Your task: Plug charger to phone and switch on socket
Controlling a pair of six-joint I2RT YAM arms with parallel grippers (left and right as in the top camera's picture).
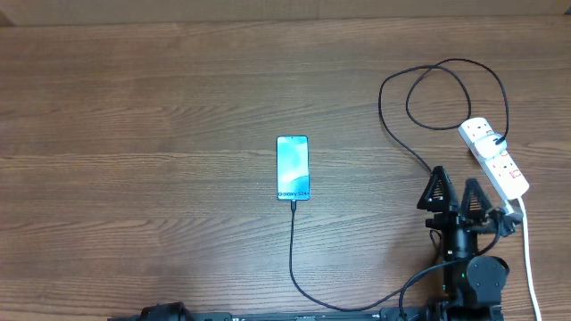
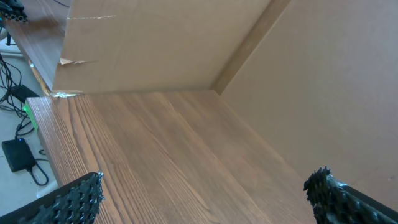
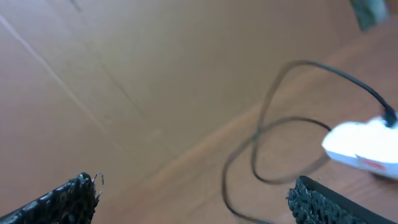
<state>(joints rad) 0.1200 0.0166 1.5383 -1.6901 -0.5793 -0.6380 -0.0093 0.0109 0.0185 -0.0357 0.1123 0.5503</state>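
Observation:
The phone (image 1: 293, 168) lies flat mid-table, its blue screen up. The charger, a thin black cable (image 1: 292, 250), meets the phone's near end, runs along the front edge, then loops (image 1: 437, 89) at the back right into the socket (image 1: 495, 158), a white strip with red switches. My right gripper (image 1: 454, 193) is open just left of the socket's near end, holding nothing. In the right wrist view its fingers (image 3: 62, 202) frame the cable loop (image 3: 261, 155), and the socket (image 3: 360, 146) lies beyond. My left gripper (image 2: 205, 199) is open over bare wood.
A cardboard wall (image 2: 186, 43) closes off the table's back and side. The socket's thick white cord (image 1: 528, 259) runs off the front right. Past the table's front edge lie floor cables and a black adapter (image 2: 15, 155).

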